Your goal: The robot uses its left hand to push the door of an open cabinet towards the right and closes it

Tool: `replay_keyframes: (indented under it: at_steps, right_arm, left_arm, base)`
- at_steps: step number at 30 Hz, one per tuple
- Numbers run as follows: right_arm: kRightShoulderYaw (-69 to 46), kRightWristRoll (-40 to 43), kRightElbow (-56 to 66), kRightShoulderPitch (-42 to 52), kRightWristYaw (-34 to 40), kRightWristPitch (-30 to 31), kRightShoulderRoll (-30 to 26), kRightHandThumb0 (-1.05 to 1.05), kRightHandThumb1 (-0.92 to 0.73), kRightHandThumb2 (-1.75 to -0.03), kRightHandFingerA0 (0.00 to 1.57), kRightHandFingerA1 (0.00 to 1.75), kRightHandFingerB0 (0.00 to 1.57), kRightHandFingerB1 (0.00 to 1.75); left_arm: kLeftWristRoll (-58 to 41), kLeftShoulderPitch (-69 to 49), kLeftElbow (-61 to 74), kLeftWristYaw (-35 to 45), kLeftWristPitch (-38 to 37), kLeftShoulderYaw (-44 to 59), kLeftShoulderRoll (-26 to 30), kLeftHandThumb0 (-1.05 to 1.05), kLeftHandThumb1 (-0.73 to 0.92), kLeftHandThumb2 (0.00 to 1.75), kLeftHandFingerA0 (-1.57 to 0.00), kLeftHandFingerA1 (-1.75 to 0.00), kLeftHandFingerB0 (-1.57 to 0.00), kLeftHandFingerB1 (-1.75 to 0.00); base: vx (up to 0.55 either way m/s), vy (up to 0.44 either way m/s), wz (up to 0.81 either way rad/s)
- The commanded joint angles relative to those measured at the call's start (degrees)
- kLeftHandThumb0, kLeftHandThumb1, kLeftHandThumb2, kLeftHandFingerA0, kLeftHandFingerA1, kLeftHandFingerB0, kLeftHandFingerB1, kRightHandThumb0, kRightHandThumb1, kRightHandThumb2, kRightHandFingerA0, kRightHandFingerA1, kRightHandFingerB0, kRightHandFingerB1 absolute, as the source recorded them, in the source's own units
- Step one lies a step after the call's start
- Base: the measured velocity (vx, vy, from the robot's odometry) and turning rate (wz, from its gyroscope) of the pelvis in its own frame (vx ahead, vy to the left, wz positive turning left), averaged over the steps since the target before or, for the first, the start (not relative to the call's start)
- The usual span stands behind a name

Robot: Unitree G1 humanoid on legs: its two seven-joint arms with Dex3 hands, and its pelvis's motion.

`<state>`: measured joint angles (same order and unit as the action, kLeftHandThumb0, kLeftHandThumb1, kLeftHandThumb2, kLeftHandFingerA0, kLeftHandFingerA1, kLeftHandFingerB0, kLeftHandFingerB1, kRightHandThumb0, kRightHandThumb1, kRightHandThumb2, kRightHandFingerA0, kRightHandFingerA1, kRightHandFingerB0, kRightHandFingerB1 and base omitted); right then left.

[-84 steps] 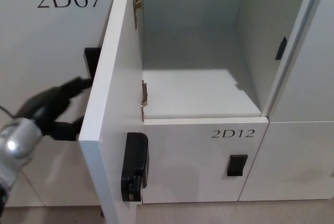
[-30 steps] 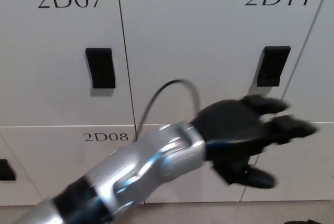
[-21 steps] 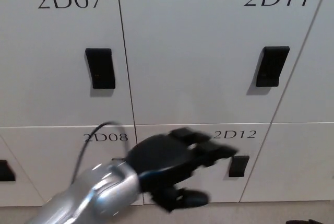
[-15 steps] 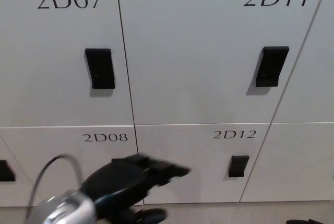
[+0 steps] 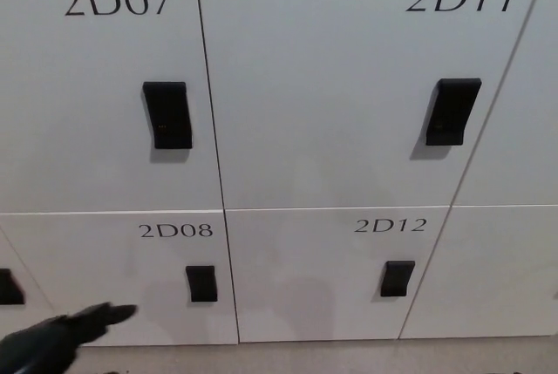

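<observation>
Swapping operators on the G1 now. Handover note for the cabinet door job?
Left robot hand: at the lower left edge, low in front of door 2D08, touching nothing; only part shows, so open or shut is unclear.
Right robot hand: not in view.
Door 2D11: shut, flush with its neighbours, black latch handle on its right side.
Done: door closed.
Left: probably nothing beyond pulling the left arm back to rest. Whether the latch caught cannot be seen.
</observation>
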<state>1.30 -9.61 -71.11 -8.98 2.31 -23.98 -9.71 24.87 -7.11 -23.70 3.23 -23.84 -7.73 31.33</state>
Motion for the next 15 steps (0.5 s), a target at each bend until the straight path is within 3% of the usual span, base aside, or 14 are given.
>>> replay_keyframes:
  at_steps: [1,7,12,15]
  right_arm:
    - [0.83,-0.94,-0.06,-0.51,-1.27,1.8,-1.99,-0.62,-0.92,-0.68,0.23,0.31,0.21,0.29]
    - [1.35,-1.18,-0.3,-0.33,-0.99,2.15,-1.58,-0.59,-0.9,-0.67,0.25,0.32,0.2,0.29]
    - [1.49,-1.18,-0.42,-0.34,-0.75,2.22,-1.49,-0.59,-0.91,-0.67,0.25,0.32,0.19,0.28]
    - [1.62,-1.14,-0.68,-0.21,-1.23,3.0,-1.58,-0.61,-0.9,-0.67,0.24,0.33,0.21,0.29]
  left_arm:
    - [-2.94,2.45,-18.54,-9.55,-2.59,5.46,0.83,-0.74,0.92,0.73,-0.25,-0.33,-0.17,-0.28]
    - [-3.7,5.47,-33.16,-9.58,-1.03,6.33,1.02,-0.76,0.92,0.71,-0.3,-0.33,-0.19,-0.28]
    - [-5.34,6.73,-37.87,-8.23,-2.23,7.44,0.52,-0.76,0.91,0.72,-0.32,-0.33,-0.2,-0.29]
    - [-9.03,7.45,-40.61,-3.7,-1.67,9.94,-0.99,-0.73,0.91,0.72,-0.29,-0.33,-0.2,-0.29]
  base:
    - [0.0,0.0,0.0]
    - [0.0,0.0,0.0]
    - [0.0,0.0,0.0]
    - [0.0,0.0,0.0]
